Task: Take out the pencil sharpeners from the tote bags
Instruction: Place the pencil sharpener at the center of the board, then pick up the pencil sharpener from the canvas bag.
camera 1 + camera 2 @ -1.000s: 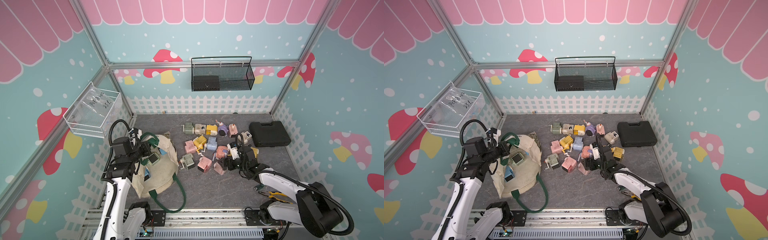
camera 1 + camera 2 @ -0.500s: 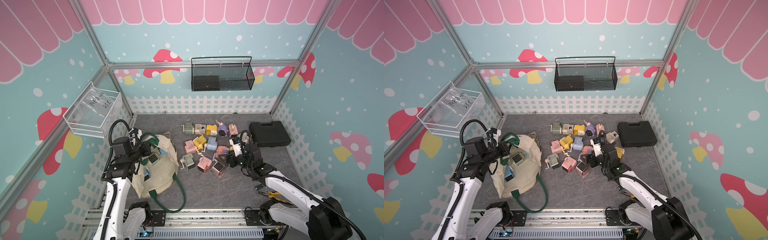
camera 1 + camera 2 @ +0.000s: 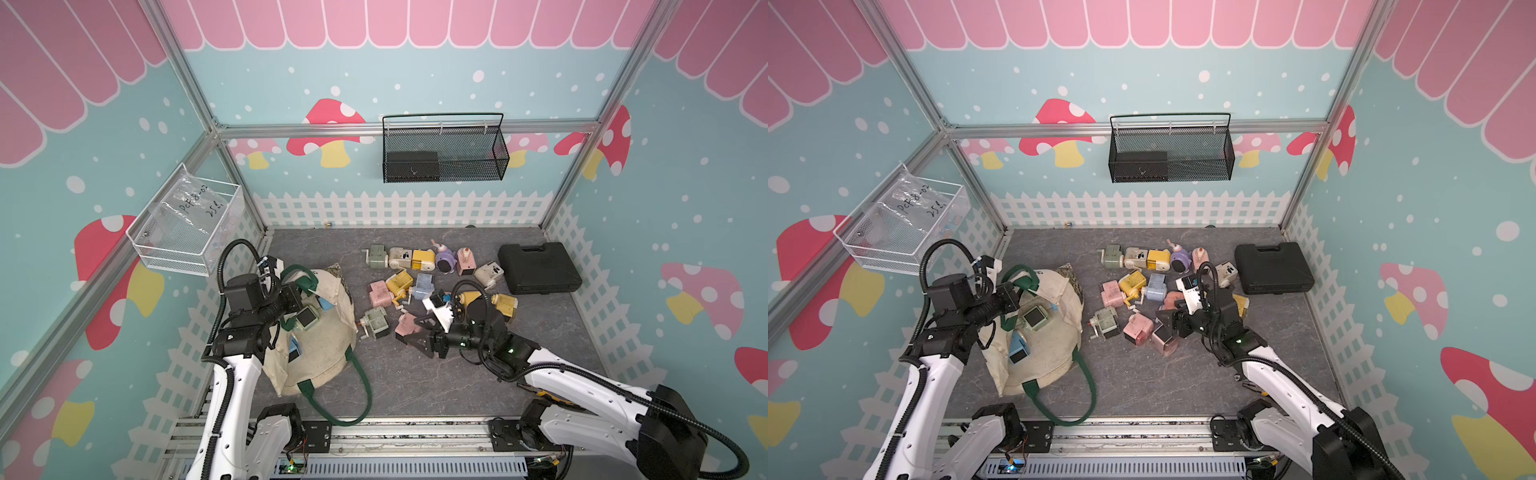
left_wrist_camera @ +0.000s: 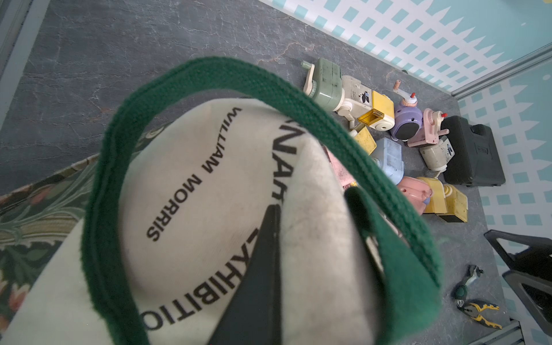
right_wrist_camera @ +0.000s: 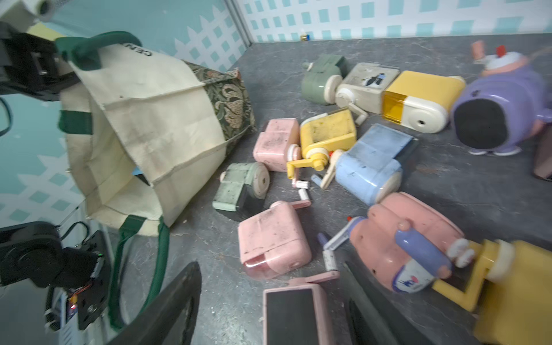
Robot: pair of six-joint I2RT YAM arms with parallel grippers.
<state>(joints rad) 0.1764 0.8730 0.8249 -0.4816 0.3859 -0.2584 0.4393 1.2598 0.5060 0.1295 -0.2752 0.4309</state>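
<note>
Right wrist view shows over a dozen pencil sharpeners [image 5: 274, 248] already out on the desk [image 5: 448, 179] beside the tote bag [image 5: 143, 119], with the right fingers [image 5: 173, 298] spread wide either side of a pink sharpener [image 5: 294, 313]. A green sharpener [image 3: 1034, 318] and a blue sharpener [image 3: 1018, 349] sit inside the bag, whose rim the left fingers [image 4: 263, 263] clamp.

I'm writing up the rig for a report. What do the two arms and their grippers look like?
The left arm and right arm have white links, black joints and looping black ribbed cables. The left gripper and right gripper are black, with tapered wedge-shaped fingers.
</note>
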